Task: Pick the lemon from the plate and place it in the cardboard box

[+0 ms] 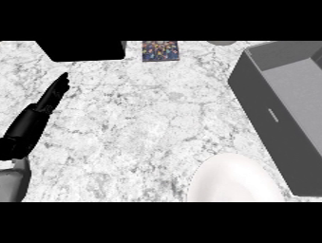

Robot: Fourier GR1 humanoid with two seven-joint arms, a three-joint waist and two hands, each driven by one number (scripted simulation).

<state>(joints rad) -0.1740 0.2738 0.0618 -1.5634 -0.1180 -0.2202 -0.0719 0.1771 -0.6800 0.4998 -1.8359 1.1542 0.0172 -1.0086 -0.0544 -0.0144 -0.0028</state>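
Note:
A white plate [233, 182] lies at the lower edge, right of centre, and its visible surface is bare. No lemon shows anywhere in the head view. The box [261, 111] looks grey, stands open-topped along the right side, and nothing shows on the visible part of its floor. My left hand [30, 121] rests at the left, black, with straight fingers pointing up and away, far from both plate and box and holding nothing. My right hand does not appear.
A black block [79, 50] sits at the counter's far edge, with a small colourful packet [160, 51] beside it. A grey round object [223, 42] peeks in at the top. The marble counter [142, 123] spreads between my left hand and the box.

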